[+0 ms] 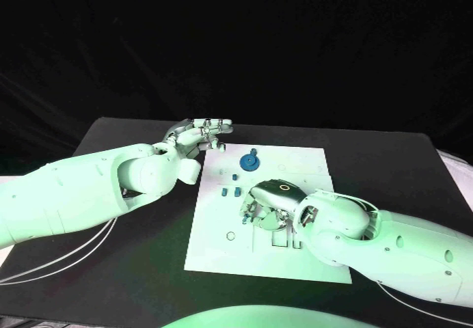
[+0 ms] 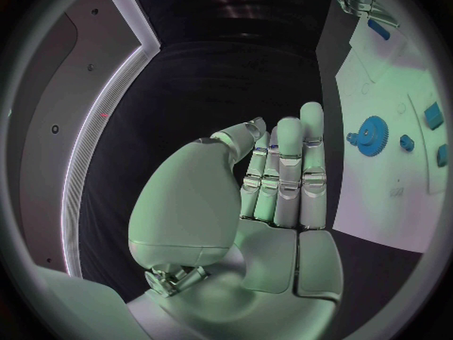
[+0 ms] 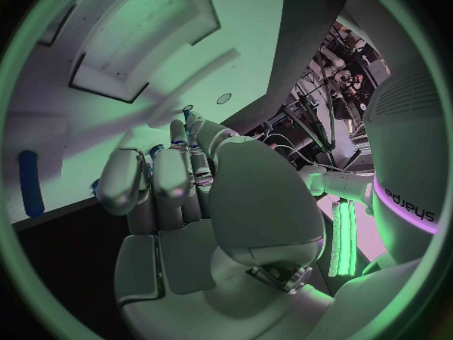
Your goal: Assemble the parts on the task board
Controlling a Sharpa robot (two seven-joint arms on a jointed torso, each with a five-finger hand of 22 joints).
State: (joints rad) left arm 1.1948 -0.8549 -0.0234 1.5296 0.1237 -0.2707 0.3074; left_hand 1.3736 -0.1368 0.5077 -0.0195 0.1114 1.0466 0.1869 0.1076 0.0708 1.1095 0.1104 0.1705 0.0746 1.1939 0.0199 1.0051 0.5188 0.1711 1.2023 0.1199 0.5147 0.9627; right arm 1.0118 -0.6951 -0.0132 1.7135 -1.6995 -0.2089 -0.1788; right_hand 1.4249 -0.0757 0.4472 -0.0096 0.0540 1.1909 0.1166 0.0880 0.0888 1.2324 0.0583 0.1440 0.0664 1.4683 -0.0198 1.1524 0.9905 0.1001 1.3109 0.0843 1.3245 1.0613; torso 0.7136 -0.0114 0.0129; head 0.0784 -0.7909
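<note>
1. Right hand (image 1: 268,205) sits nearest the camera, palm down over the middle of the task board (image 1: 296,160). Its fingers (image 3: 170,177) lie close together, curled down toward the board. A bit of blue peeks out at their tips in the right wrist view, but I cannot tell whether they hold a part or only touch one.
2. Blue gear (image 1: 251,162) lies on the board's far half, just beyond the right hand and apart from it.
3. Small blue parts (image 1: 230,191) stand in a cluster on the board between the gear and the right hand, toward the board's left edge.
4. Left hand (image 1: 200,135) hovers above the tabletop (image 1: 394,164) at the board's far left corner, off the plate. Its fingers (image 2: 288,166) are straight and pressed side by side, holding nothing.
5. Judging from this, the step in hand is seating or picking a small part under the right hand. To do it well, the fingers should press straight down without dragging sideways, so the nearby cluster is not knocked, and the left hand could steady the board's edge.
</note>
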